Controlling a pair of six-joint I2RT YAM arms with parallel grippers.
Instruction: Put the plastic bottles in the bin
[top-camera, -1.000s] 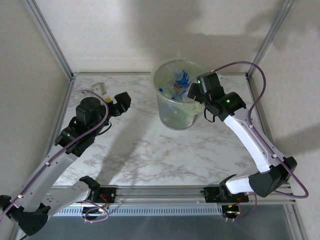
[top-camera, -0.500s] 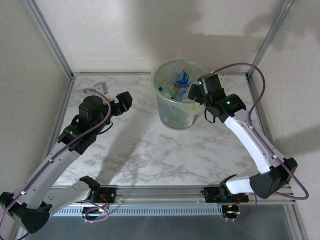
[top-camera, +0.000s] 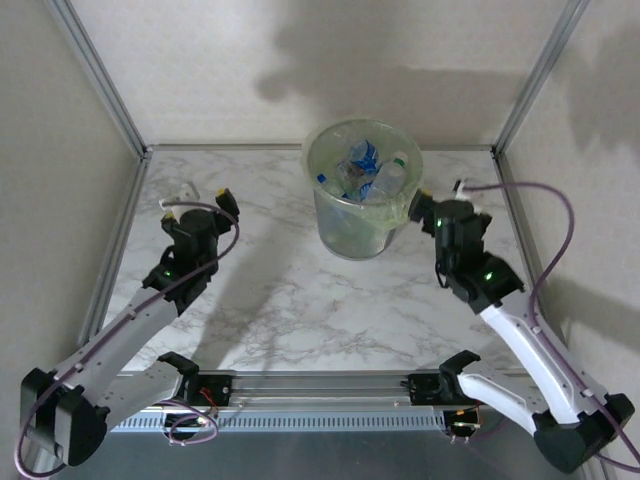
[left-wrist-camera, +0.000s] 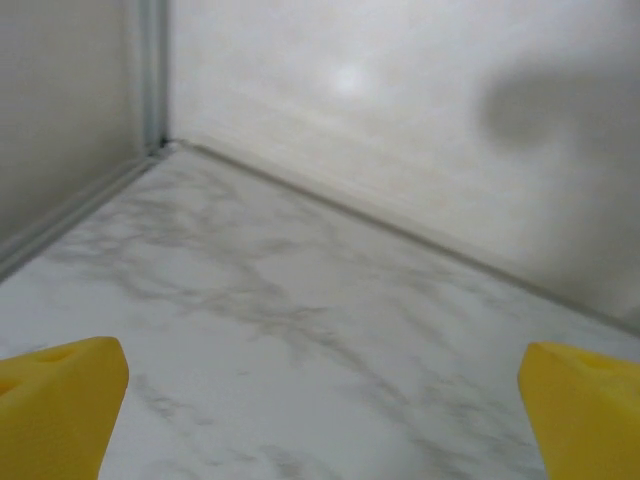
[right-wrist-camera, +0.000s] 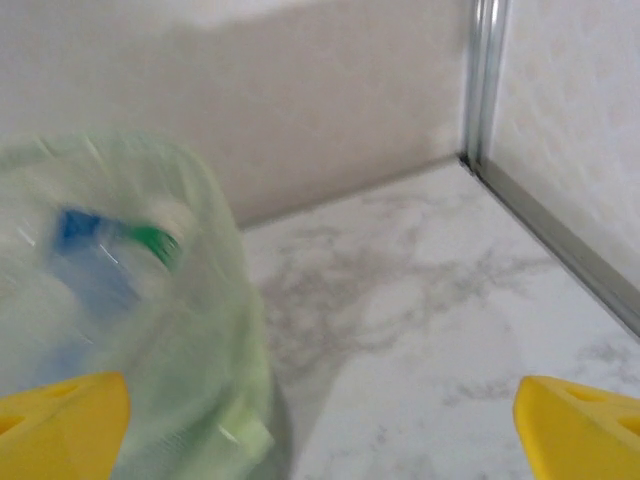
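The bin (top-camera: 352, 228), a pale-green translucent bucket with a liner, stands at the back middle of the marble table. Several plastic bottles (top-camera: 368, 170) lie inside, clear ones with blue labels and white caps. My right gripper (top-camera: 438, 193) is held high, just right of the bin, open and empty. In the right wrist view the yellow fingertips (right-wrist-camera: 62, 420) are spread wide, the bin (right-wrist-camera: 130, 340) blurs at the left and a blue-labelled bottle (right-wrist-camera: 88, 262) shows through its wall. My left gripper (top-camera: 196, 204) is open and empty over bare marble at the far left; its fingertips (left-wrist-camera: 60, 400) stand far apart.
A small white part sits on the left gripper near the back left. Metal frame posts and pale walls (top-camera: 100, 90) close in the table on three sides. A rail (top-camera: 320, 385) runs along the near edge.
The right gripper pulled back from over the bin's rim and moved to its right; another white-capped bottle now shows in the bin. The left arm swung left and lower.
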